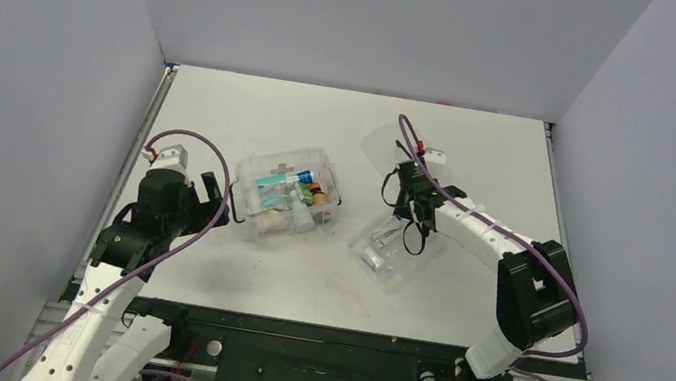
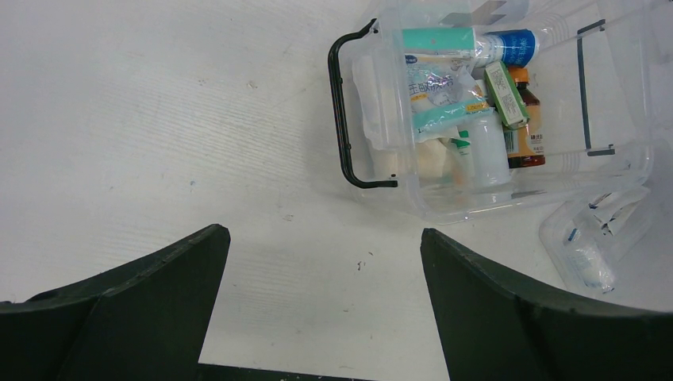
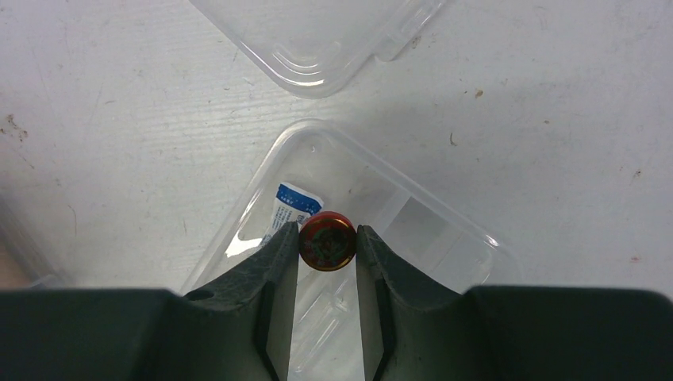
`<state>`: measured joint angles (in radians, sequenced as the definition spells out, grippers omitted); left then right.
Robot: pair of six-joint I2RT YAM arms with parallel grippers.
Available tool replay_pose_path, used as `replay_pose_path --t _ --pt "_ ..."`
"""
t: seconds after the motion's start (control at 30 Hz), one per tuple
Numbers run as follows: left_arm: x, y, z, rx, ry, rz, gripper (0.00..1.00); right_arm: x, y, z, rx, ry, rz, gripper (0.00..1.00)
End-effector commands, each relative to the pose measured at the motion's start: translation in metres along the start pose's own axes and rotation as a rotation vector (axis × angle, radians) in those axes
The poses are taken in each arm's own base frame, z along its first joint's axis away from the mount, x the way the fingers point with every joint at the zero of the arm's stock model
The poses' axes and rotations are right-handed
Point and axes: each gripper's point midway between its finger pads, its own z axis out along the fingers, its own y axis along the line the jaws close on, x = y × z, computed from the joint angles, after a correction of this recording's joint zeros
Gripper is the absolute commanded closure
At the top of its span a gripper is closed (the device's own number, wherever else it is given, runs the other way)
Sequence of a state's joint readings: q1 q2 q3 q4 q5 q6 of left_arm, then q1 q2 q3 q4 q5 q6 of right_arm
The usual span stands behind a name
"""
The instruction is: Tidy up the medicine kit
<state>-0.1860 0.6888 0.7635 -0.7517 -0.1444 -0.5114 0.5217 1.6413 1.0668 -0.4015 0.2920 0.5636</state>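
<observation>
The medicine kit (image 1: 247,201) is a clear box with black clips, left of centre; it holds a brown bottle (image 2: 530,119), a green box (image 2: 505,94), tubes and packets. My left gripper (image 1: 209,198) hangs open just left of the kit (image 2: 623,95), its jaws (image 2: 325,234) wide apart over bare table. My right gripper (image 1: 407,223) is shut on a small brown glass vial (image 3: 327,242) over a shallow clear tray (image 3: 444,230). Whether the vial still touches the tray I cannot tell.
The shallow tray (image 1: 386,260) lies right of centre and holds a blue-and-white sachet (image 3: 295,202) and a clear vial (image 3: 321,317). A flat clear lid (image 1: 381,144) lies behind it, also seen as the lid (image 3: 317,40) in the right wrist view. White walls surround the table.
</observation>
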Motion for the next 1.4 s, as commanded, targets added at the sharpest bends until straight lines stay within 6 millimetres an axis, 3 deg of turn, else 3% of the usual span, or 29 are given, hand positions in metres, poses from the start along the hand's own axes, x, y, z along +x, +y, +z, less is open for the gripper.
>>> replay_pose_path --t 0.0,0.27,0.93,1.37 --pt "-0.012 -0.006 -0.001 0.026 -0.04 0.001 0.1 -0.019 0.01 0.003 -0.052 -0.061 0.089 0.91" --pt "-0.012 -0.006 -0.001 0.024 -0.042 0.0 0.1 -0.013 0.01 0.022 -0.047 -0.035 0.13 0.9" --pt "-0.014 -0.006 -0.001 0.027 -0.049 -0.004 0.1 0.004 -0.005 0.034 0.02 -0.004 0.129 0.88" --pt "-0.014 -0.006 -0.002 0.032 -0.05 -0.003 0.1 0.005 -0.011 0.033 0.056 -0.009 0.137 0.74"
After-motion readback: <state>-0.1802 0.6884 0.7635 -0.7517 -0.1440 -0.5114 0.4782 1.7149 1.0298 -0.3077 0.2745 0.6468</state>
